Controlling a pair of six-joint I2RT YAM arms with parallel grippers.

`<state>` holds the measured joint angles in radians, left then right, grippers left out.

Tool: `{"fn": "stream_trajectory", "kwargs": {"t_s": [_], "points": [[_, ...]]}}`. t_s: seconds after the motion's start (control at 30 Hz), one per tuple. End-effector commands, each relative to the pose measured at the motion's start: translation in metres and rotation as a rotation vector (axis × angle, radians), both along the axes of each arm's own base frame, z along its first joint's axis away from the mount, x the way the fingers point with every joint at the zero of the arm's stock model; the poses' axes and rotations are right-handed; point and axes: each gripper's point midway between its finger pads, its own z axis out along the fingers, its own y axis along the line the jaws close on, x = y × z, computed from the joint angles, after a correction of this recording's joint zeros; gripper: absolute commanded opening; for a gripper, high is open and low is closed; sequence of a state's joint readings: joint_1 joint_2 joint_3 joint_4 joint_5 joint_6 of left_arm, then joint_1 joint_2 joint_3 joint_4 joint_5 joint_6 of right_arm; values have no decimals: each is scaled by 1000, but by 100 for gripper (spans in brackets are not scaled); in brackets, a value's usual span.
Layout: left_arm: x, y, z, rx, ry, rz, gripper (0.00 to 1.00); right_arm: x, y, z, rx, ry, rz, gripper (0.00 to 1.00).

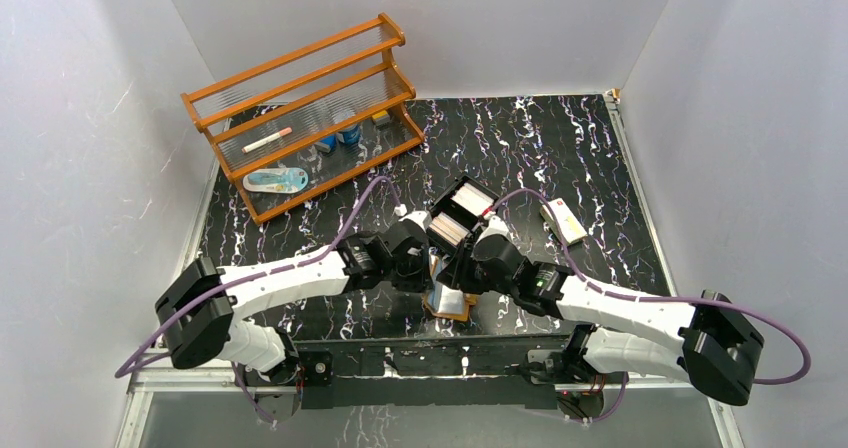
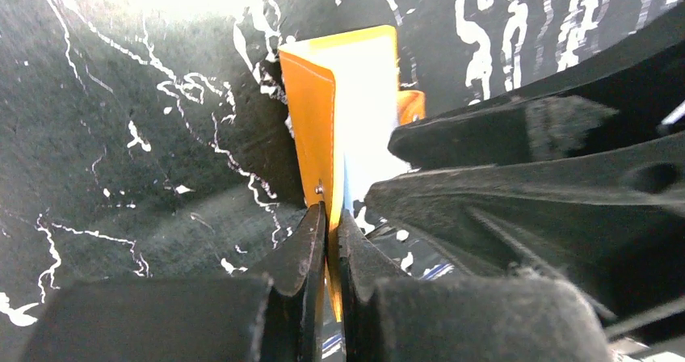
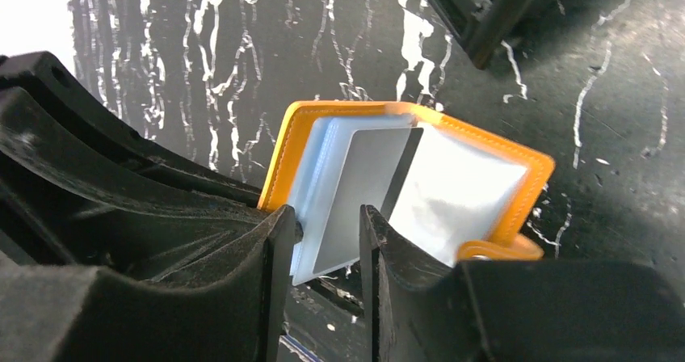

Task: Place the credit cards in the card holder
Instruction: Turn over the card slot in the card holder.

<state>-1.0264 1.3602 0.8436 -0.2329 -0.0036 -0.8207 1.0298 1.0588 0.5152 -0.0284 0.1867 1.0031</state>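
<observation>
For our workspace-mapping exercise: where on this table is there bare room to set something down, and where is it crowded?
Bare table lies behind the black tray and cream box, right of the wooden rack. Another patch: between the cream box and right wall. Crowded: front centre, where the left end effector and right end effector meet at the card holder.

Arm shells: smooth white, on left arm (image 1: 290,276) and right arm (image 1: 625,313).
Joint housings: blocky, black.
Cables (image 1: 362,198): purple, one running along each arm.
Gripper fingers (image 2: 303,253): matte black, tapered.
Right forearm: small green spot, perhaps an indicator light.
</observation>
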Motion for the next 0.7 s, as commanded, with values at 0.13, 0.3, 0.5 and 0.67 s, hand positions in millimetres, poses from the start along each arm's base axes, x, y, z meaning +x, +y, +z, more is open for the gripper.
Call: {"fn": "stream_trajectory", "kwargs": {"t_s": [0.13,0.3,0.5,0.67], "points": [[-7,14,-12,110,17,25,0,9,-15,13,-28,-24,-91,44],[-5,16,-11,119,8,40,0,11,-19,19,-32,-51,-99,44],[-2,13,-5,112,-12,47,0,11,-10,28,-5,-58,-68,44],[1,6,7,86,-30,40,0,8,7,40,21,-37,-11,45]]}}
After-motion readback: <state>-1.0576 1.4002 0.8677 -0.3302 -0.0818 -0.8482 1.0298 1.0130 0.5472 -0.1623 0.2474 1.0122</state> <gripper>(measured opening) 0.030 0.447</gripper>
